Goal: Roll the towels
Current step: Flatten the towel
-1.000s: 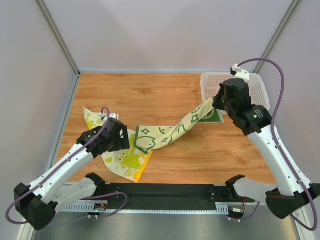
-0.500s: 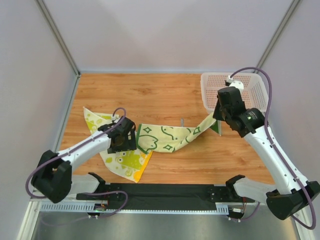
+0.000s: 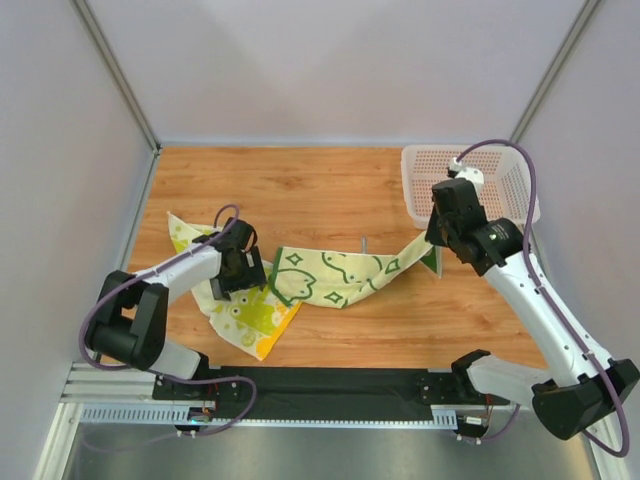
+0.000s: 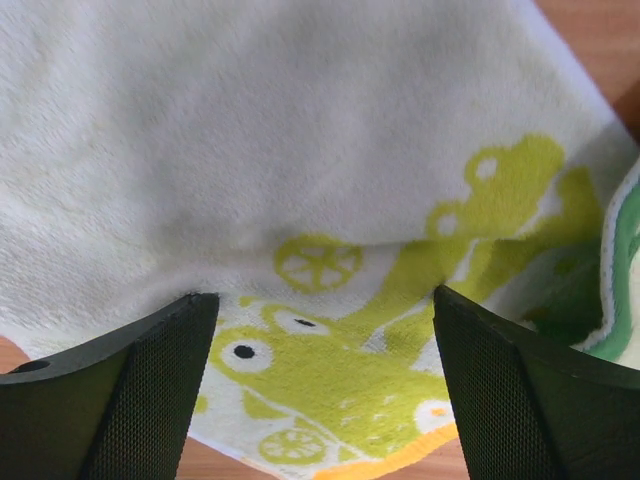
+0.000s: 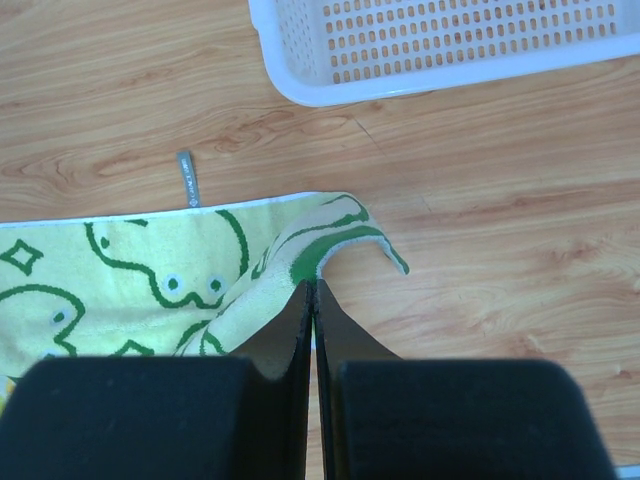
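Towels sprawl across the wooden surface (image 3: 300, 190) as the right hand (image 5: 312, 287), pinched shut on the right corner of the green-outlined towel (image 3: 330, 275), holds that end raised, apparently to stretch it flat for rolling. At left, the left hand (image 4: 320, 298) hangs wide open just over the frog-print towel (image 4: 300, 150). Far right, the white perforated basket (image 5: 300, 92) shows nothing inside.

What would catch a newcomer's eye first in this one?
A long towel with green line drawings lies stretched across the middle of the table, its right end pinched in the shut right hand near the white basket. At left, the open left hand points down at a frog-print towel.
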Available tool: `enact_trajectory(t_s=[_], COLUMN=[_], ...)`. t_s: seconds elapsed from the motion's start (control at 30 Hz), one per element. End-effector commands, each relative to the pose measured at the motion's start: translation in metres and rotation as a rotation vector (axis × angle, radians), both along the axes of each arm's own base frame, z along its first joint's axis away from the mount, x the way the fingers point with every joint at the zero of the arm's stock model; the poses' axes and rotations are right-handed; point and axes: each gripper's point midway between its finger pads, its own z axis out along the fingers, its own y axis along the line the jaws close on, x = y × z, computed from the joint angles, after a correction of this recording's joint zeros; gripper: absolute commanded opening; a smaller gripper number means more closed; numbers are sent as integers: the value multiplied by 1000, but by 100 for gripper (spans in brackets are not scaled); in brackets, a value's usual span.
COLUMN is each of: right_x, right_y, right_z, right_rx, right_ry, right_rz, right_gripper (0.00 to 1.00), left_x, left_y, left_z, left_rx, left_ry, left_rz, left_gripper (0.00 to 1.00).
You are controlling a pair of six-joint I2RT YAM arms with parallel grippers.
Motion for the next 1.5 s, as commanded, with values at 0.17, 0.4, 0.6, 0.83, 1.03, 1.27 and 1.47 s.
enact_trajectory(t_s=[0.17,0.4,0.6,0.83,1.03,1.27,1.47], right_x=[7,3,3,7,7,5,4], right_y=[0,-5,-5,1,3,2,3], right_z=[-13,-14,-19,-29,-30,-35,-37], right_rx=[11,3,12,31,36,41,42], right_ry=[20,30,40,56,61,67,73], right_rz=[-5,-10,-11,-2,5,1,2], right_gripper=[0,0,0,0,0,0,0], left_x=[60,117,137,95,37,14,18], left_y=[30,83,112,56,-4,-34,-47], left_z=[-3,30,80,136,76,51,38], left_rx=[-55,-2,76,-4,-180,-233,-248], left_ry=[-16,-59,-167,-343,-244,-203,-180], left_rz=[71,183,264,128,8,-58,-82], left_gripper=[82,87,89,89,76,67,67])
